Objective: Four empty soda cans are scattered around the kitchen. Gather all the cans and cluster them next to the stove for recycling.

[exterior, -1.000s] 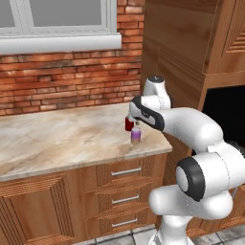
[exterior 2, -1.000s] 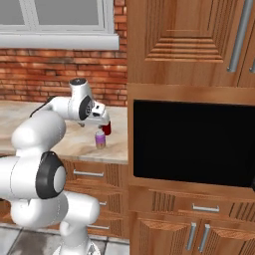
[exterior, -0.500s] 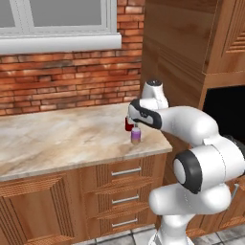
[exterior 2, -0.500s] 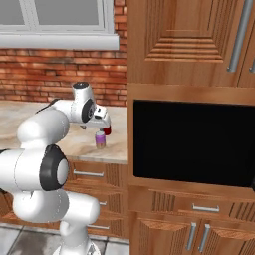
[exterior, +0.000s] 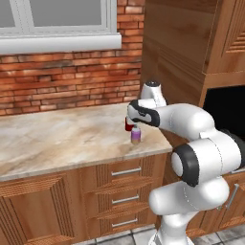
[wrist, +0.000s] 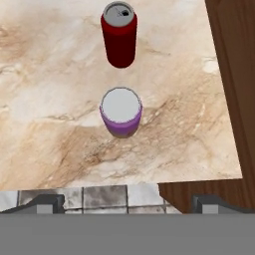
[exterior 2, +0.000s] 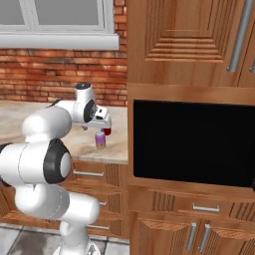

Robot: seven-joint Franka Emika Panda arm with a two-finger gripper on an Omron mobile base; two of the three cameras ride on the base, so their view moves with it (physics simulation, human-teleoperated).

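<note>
One red soda can (wrist: 119,37) with a silver top stands upright on the marble counter (wrist: 45,99), near its right end. It also appears as the soda can (exterior: 128,126) and the soda can (exterior 2: 107,132) in the base views. My gripper (wrist: 128,203) hovers open above and in front of it, with nothing between the fingers and touching nothing. The gripper (exterior: 132,117) hangs just over the can, and the right base view puts the gripper (exterior 2: 103,124) in the same place. The stove is out of view.
A small purple jar (wrist: 121,113) with a white lid stands between the can and the counter's front edge, almost under the hand. A tall wooden cabinet (exterior: 177,52) walls off the counter's right end, with a dark built-in appliance (exterior 2: 194,144) beside it. A brick wall runs behind.
The arm's elbow and forearm have swung a little, while the hand has stayed over the can and the jar. The gripper has stayed open.
</note>
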